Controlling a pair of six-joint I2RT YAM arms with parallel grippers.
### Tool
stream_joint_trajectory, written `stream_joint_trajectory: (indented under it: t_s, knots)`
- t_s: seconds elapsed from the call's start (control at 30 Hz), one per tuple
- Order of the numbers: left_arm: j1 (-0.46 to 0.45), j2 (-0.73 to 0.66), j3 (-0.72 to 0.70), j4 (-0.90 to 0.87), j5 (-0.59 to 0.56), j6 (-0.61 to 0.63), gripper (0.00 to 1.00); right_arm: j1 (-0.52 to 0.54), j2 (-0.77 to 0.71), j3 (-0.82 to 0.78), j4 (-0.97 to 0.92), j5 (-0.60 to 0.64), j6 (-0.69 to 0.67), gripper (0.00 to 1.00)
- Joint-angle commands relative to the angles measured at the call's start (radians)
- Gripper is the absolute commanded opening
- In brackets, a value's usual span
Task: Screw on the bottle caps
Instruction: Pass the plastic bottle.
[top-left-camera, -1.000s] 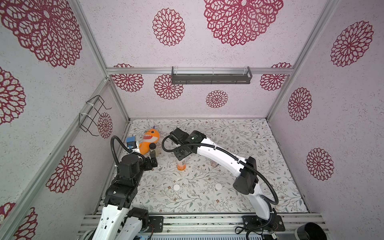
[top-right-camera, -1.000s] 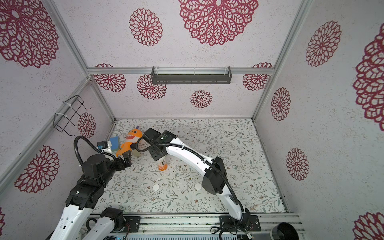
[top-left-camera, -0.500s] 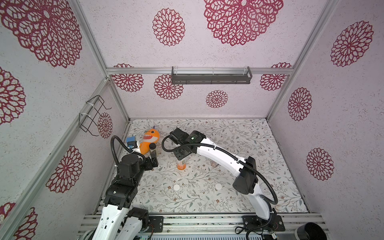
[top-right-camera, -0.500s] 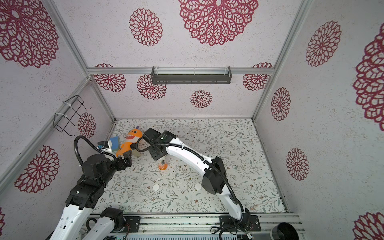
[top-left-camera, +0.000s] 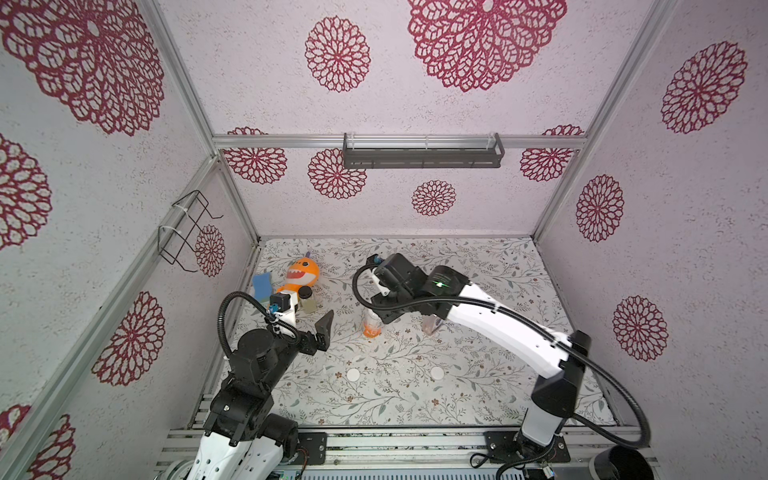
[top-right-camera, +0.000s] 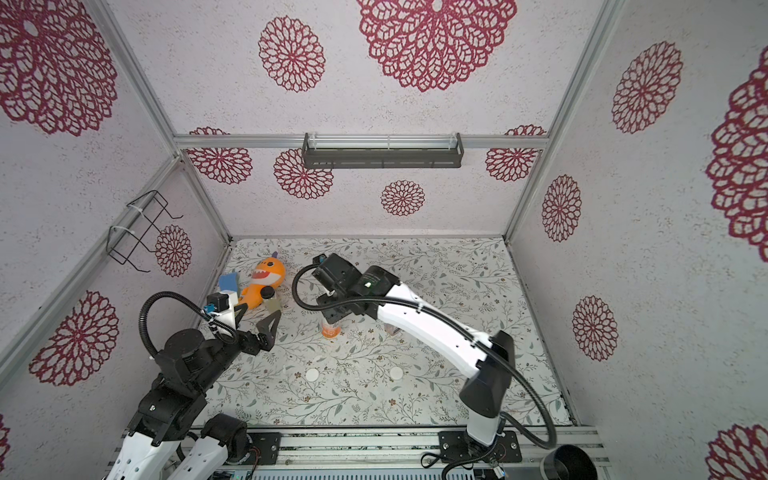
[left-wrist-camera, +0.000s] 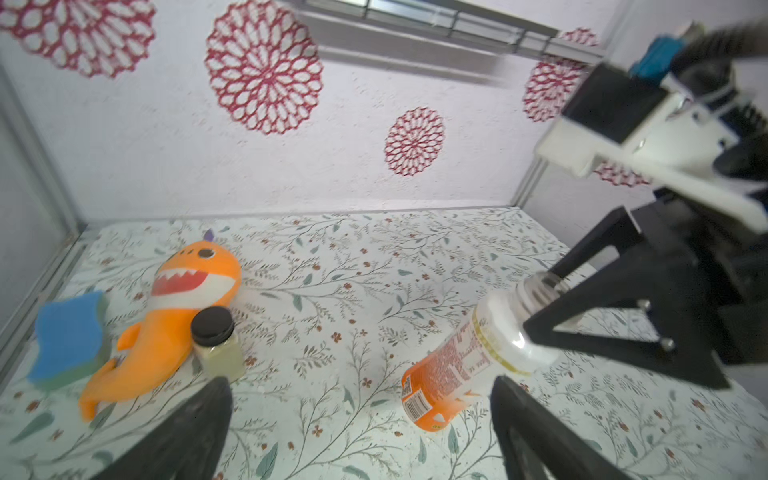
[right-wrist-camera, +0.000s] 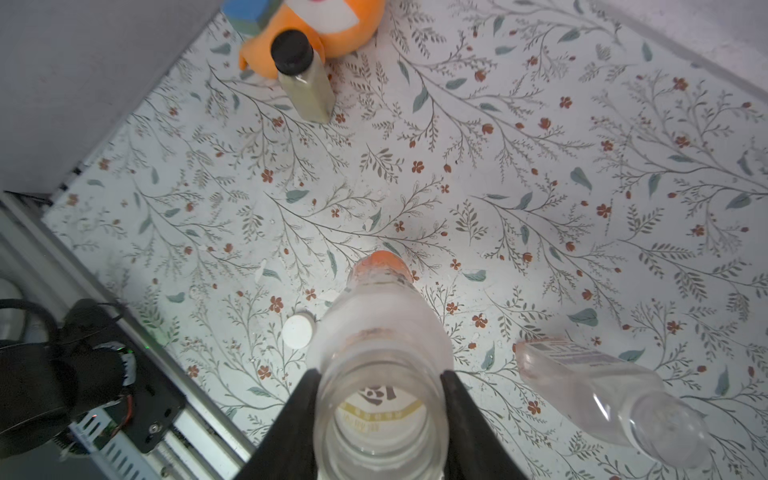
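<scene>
Your right gripper (right-wrist-camera: 379, 376) is pinching the orange-label bottle (left-wrist-camera: 453, 374) at its open neck. One black finger is pressing on each side of the clear plastic, so the jaws are standing part closed around it. In the left wrist view the bottle is leaning, neck up and orange base low. You cannot tell whether that base is touching the table (top-left-camera: 498, 270).

Its label is showing dense small print and a barcode (left-wrist-camera: 415, 405) near the base, but all of it is too blurred to read. The squarer clear bottle (right-wrist-camera: 598, 386) is carrying a pale label with lines of print, also unreadable. In both top views it is sitting at 3 o'clock from the orange-label bottle, half hidden behind your right arm.

Your left gripper (left-wrist-camera: 358, 382) is spreading as wide as it goes and holding nothing. It is hovering at 9 o'clock from the orange-label bottle, apart from it.

Both white caps are lying flat on the table. The first cap (top-left-camera: 353, 375) is at 6 o'clock from the orange-label bottle, and the second cap (top-left-camera: 436, 372) is at 4 o'clock. Neither gripper is touching them.
</scene>
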Motion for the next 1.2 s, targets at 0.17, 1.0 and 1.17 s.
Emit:
stream_joint_trajectory:
  t_s: [0.17,1.0,1.17]
  knots:
    - [-0.235,0.034,0.010,-0.004,0.209,0.347,0.99,-0.005,-0.310,-0.178,0.107,-0.080,-0.001,0.41]
    - [-0.525,0.181,-0.085,0.100,-0.062,0.529,0.92,0.018,-0.423,-0.383,0.252,-0.370,-0.024,0.44]
    - [-0.527,0.173,-0.092,0.098,-0.044,0.528,0.83,0.019,-0.408,-0.381,0.258,-0.371,-0.025,0.44]
